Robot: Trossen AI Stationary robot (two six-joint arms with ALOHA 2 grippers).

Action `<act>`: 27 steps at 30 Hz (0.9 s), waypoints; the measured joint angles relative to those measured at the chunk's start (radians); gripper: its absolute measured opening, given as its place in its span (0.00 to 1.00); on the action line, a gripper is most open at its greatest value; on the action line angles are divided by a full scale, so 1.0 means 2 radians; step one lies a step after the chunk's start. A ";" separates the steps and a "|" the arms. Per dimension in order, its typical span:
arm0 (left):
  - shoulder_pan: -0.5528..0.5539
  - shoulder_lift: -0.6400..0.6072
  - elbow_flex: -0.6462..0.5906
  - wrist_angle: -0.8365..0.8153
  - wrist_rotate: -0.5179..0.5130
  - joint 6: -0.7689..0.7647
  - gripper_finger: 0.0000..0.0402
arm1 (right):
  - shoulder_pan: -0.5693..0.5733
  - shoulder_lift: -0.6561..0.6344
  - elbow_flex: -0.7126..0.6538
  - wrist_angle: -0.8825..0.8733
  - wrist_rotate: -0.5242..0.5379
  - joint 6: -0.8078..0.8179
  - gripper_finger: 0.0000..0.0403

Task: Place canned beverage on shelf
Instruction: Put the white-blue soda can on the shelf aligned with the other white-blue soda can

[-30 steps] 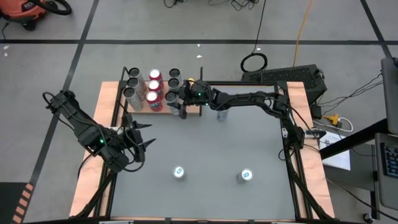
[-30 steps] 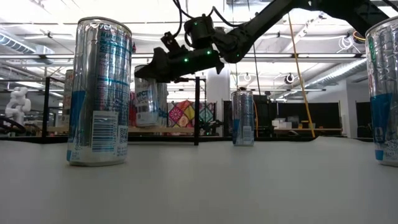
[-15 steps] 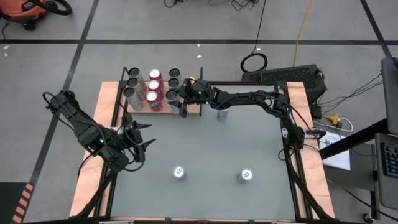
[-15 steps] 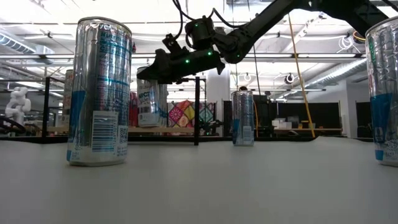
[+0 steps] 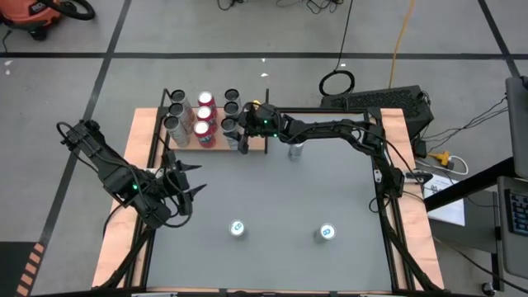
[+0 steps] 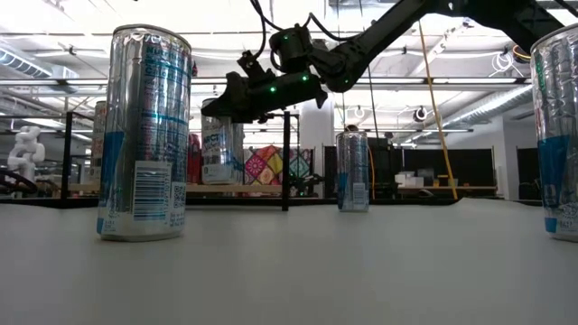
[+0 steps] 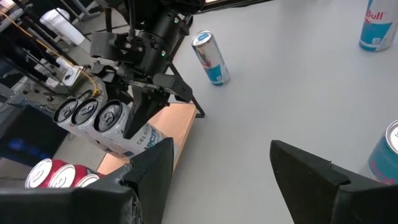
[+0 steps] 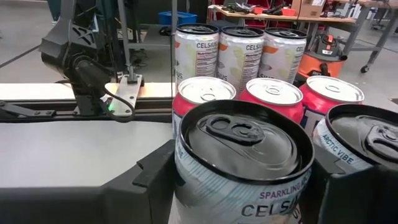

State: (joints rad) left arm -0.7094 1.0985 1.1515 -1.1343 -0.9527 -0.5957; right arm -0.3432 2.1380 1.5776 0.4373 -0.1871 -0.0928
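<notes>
A: Right gripper is at the shelf, fingers either side of a white Celsius can. Its wrist view shows a dark finger against each flank of that can, but I log it as not yet gripped.

B: Is the can standing on the shelf?

A: Low view shows the same can upright under the gripper with its base at about the level of the board. Whether it touches the wood I cannot tell.

B: What else is on the shelf?

A: Three pink-topped cans just behind that one, three white cans behind those, and another black-lidded can just beside it. From above they form a tight cluster at the far left of the table.

B: Left arm?

A: Left gripper hangs over the table's left edge, close to the shelf, fingers spread and empty.

B: Loose cans?

A: Two blue-and-silver ones near the front edge and, both upright. A third stands on the grey tabletop just right of the shelf, under the right arm.
</notes>
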 joint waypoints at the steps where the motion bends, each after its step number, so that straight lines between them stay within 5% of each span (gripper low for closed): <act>1: 0.000 0.000 0.000 0.000 0.000 0.000 0.64 | 0.000 0.000 0.000 0.000 0.000 0.001 0.51; 9: 0.000 0.000 0.000 0.000 0.000 0.000 0.64 | 0.000 0.000 0.000 -0.001 0.000 0.001 0.62; 27: 0.000 0.000 -0.025 0.005 0.003 0.000 0.64 | 0.009 -0.031 0.000 -0.001 0.002 -0.014 0.63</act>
State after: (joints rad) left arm -0.7094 1.0986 1.1017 -1.1245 -0.9464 -0.5954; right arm -0.3260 2.0757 1.5772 0.4360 -0.1834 -0.1208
